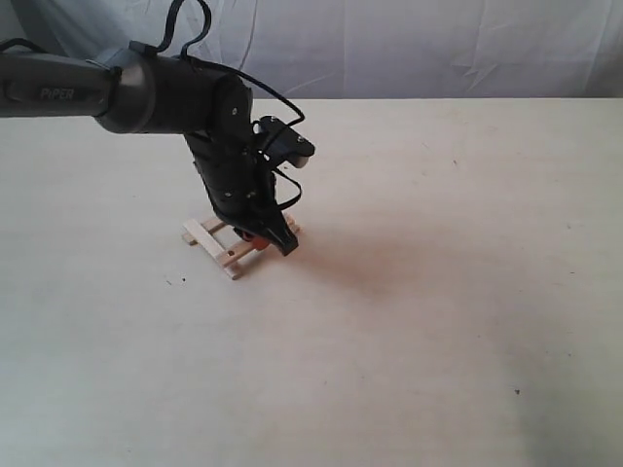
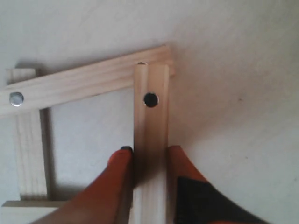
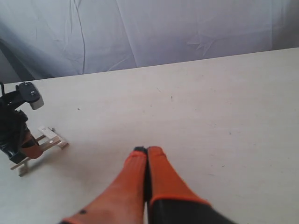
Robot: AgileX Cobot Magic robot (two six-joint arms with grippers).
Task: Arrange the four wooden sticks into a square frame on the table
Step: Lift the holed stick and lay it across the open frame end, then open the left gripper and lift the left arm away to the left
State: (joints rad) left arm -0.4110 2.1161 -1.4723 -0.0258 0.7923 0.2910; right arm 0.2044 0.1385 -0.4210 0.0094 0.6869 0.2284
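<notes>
Pincer on the left (image 2: pixel 149 150) clamps one holed stick (image 2: pixel 150 119); square frame (image 1: pixel 209 243) partly hidden, seemingly complete.

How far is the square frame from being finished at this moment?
Done: three sticks lie as three sides of the square on the table. In hand: the left fingers grip the fourth stick, its end overlapping the holed stick at the corner. Left: release it and lift away. The right fingers are shut and empty.
</notes>
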